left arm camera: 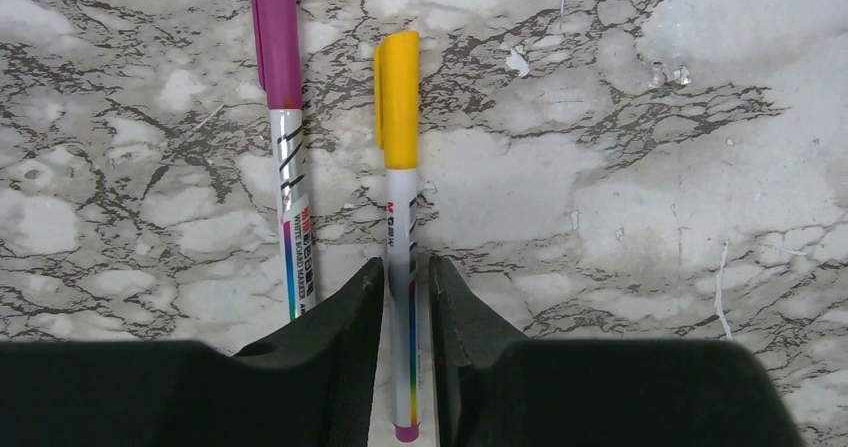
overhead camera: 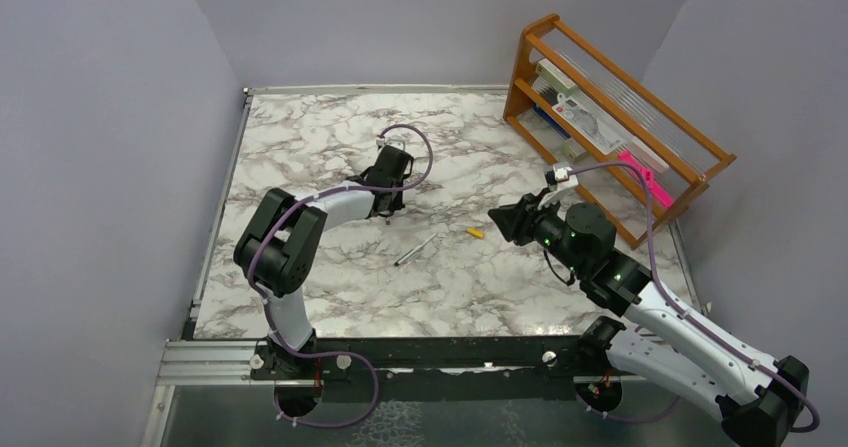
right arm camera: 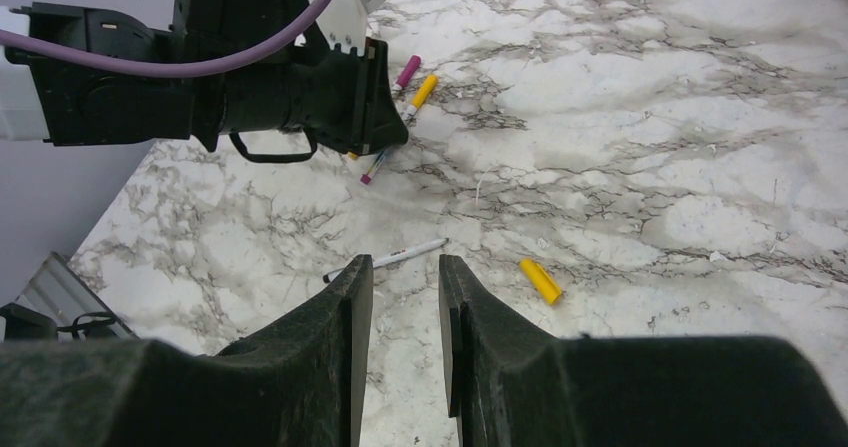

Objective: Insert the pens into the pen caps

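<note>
Table [overhead camera: 330, 297] is lying open around the loose pen [overhead camera: 415, 249] and cap [overhead camera: 474, 233]. Left gripper [overhead camera: 389, 210] is blocking the centre-back; rack [overhead camera: 620, 127] is crowding the right edge; walls [overhead camera: 100, 167] are closing both sides.

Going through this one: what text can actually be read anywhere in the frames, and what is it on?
"WHITE BOARD MARKER": along the barrel of the purple-capped pen; the print runs on but cannot be read.
Red print above it on the same barrel: too blurred.
Yellow-capped pen: small red print on the barrel, too blurred.
Loose pen: dark print, too small.
Labels in the rack: too small.
</note>
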{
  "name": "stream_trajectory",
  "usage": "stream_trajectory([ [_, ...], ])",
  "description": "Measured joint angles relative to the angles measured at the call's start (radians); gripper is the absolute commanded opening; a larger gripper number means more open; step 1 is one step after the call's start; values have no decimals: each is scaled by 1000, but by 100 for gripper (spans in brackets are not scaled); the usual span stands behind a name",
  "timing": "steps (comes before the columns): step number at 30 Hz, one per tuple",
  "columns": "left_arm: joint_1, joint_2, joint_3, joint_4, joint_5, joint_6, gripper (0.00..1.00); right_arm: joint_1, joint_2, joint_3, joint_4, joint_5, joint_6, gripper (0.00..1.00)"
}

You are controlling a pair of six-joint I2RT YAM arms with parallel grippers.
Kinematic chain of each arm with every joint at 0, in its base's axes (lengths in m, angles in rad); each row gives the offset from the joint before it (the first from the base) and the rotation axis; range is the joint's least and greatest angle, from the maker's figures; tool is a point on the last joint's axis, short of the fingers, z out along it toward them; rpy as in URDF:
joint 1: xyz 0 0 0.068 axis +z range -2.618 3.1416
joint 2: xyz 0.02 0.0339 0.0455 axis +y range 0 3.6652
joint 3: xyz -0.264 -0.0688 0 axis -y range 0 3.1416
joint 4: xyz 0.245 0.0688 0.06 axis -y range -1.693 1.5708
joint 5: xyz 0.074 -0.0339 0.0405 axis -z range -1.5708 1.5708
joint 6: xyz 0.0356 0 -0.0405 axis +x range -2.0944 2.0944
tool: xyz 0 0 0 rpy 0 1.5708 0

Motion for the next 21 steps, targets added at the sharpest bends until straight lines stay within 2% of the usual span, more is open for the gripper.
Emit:
stream_trajectory([
  [5, 0, -58, -26, 12, 0, 8, 30, 0, 0, -6, 0, 0, 1, 30],
  [10, 0, -192, -76, 62, 12, 48, 32, 0, 0, -12, 0, -1, 7, 30],
  [12, 0, -247, -104, 86, 46, 78, 35, 0, 0, -13, -1, -1, 8, 30],
  [13, 0, -276, -120, 98, 81, 101, 42, 0, 0, -13, 0, -1, 8, 30],
  [14, 1, -303, -135, 108, 121, 127, 44, 0, -1, -14, 0, 0, 8, 30],
  [18, -27, -334, -143, 82, 276, 245, 45, 0, -2, -14, 0, 0, 9, 30],
  [21, -113, -283, -89, -8, 323, 336, 45, 0, -1, -13, 0, 0, 8, 30],
])
